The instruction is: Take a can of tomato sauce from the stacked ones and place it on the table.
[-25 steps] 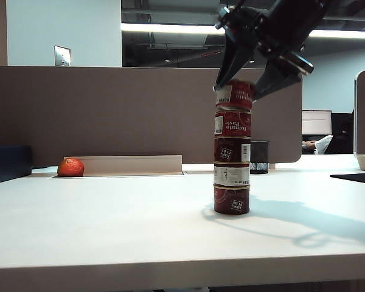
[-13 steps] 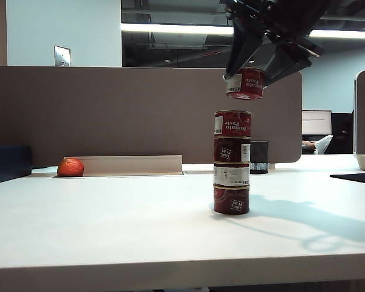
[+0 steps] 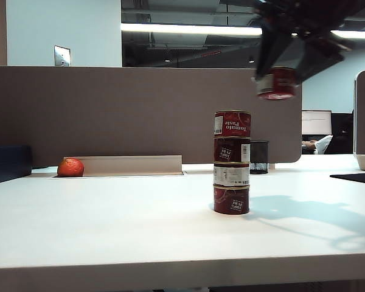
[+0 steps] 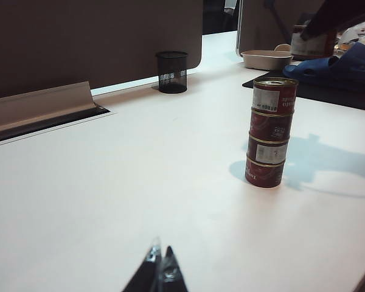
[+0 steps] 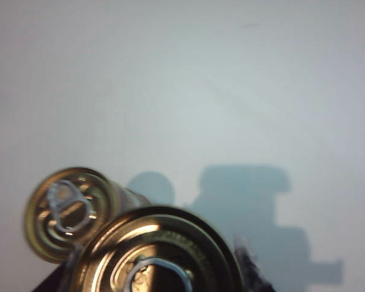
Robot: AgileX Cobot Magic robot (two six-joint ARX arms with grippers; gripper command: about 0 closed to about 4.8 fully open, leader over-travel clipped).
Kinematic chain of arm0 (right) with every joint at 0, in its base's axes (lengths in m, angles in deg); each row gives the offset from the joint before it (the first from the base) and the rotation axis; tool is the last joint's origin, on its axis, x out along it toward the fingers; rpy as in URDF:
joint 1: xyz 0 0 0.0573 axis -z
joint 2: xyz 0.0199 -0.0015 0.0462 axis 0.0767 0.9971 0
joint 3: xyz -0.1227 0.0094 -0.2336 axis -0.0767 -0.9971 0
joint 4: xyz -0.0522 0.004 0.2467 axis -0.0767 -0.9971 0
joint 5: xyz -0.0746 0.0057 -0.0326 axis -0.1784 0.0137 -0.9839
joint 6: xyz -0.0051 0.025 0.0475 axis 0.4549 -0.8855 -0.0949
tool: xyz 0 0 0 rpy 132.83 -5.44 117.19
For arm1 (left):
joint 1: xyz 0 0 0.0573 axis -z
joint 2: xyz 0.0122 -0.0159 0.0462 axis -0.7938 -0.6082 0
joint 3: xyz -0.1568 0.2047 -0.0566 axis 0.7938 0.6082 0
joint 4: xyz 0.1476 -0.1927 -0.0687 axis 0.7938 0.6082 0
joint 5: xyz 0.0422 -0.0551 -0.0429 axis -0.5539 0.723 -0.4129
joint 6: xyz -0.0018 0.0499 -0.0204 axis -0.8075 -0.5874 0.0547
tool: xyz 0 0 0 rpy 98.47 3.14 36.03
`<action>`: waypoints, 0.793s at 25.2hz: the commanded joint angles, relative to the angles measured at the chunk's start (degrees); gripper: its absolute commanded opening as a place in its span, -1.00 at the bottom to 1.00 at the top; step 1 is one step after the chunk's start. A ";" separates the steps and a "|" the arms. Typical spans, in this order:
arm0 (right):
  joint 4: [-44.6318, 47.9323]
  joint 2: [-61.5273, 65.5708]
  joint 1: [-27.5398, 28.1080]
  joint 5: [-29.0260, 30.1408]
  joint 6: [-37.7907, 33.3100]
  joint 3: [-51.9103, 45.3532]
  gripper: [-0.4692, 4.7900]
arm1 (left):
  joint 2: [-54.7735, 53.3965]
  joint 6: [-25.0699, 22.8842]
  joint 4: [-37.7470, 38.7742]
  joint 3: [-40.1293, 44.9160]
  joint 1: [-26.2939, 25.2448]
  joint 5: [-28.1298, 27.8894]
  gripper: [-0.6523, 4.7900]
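The can (image 3: 276,83) hangs in the air, held between the jaws of the right pincer (image 3: 278,80), high above the desk (image 3: 109,225) and to the right of the stack (image 3: 232,162) in the exterior view. It is clear of the stack, not touching it, and it looks nearly upright, its axis close to vertical, though the picture is blurred there. In the right wrist view the lid of the can (image 5: 155,252) fills the space under the pincer (image 5: 155,274), and the top of the stack (image 5: 68,210) shows just beside it, lower down.

Four tins remain in the stack, standing straight on the desk. The top one has a "Tomato Paste" label, upside down.

For the coming move I judge that the can must go straight down from the pincer to the desk. The bare desk to the right of the stack, where the shadow falls, gives open room. A black mat (image 3: 354,177) lies further right, near the desk's edge, and the front edge is well apart.

The left pincer (image 4: 158,267) rests low and far from the stack, its tips together, closed on nothing. The right arm is clearly the nearer one
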 commanded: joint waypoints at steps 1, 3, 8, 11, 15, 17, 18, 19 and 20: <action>-1.75 -1.38 3.10 -0.09 0.33 0.28 0.18 | -0.02 0.17 -0.68 -0.15 -0.04 0.22 -0.78; -2.45 -1.66 4.61 0.11 0.00 0.26 0.18 | -0.04 0.17 -0.68 -0.15 -0.04 0.22 -0.78; -2.78 -1.79 5.62 0.07 -0.07 0.24 0.18 | -0.02 0.17 -0.68 -0.15 -0.04 0.22 -0.78; -0.90 -1.79 5.60 0.04 -0.57 -0.22 0.19 | -0.02 0.17 -0.68 -0.15 -0.04 0.22 -0.78; 2.60 -1.79 5.62 0.02 -2.54 -3.10 0.19 | -0.02 0.17 -0.68 -0.15 -0.04 0.22 -0.78; 5.20 -1.79 5.62 -0.09 -3.04 -5.66 0.19 | -0.02 0.17 -0.68 -0.15 -0.04 0.22 -0.78; 6.49 -1.79 5.60 -0.09 -3.15 -6.93 0.19 | -0.02 0.17 -0.66 -0.15 -0.04 0.24 -0.78; 7.69 -1.79 5.53 -0.09 -3.26 -8.22 0.19 | -0.02 0.17 -0.66 -0.15 -0.04 0.22 -0.78; 9.35 -1.79 5.51 -0.09 -3.48 -9.88 0.19 | -0.02 0.17 -0.66 -0.15 -0.04 0.22 -0.78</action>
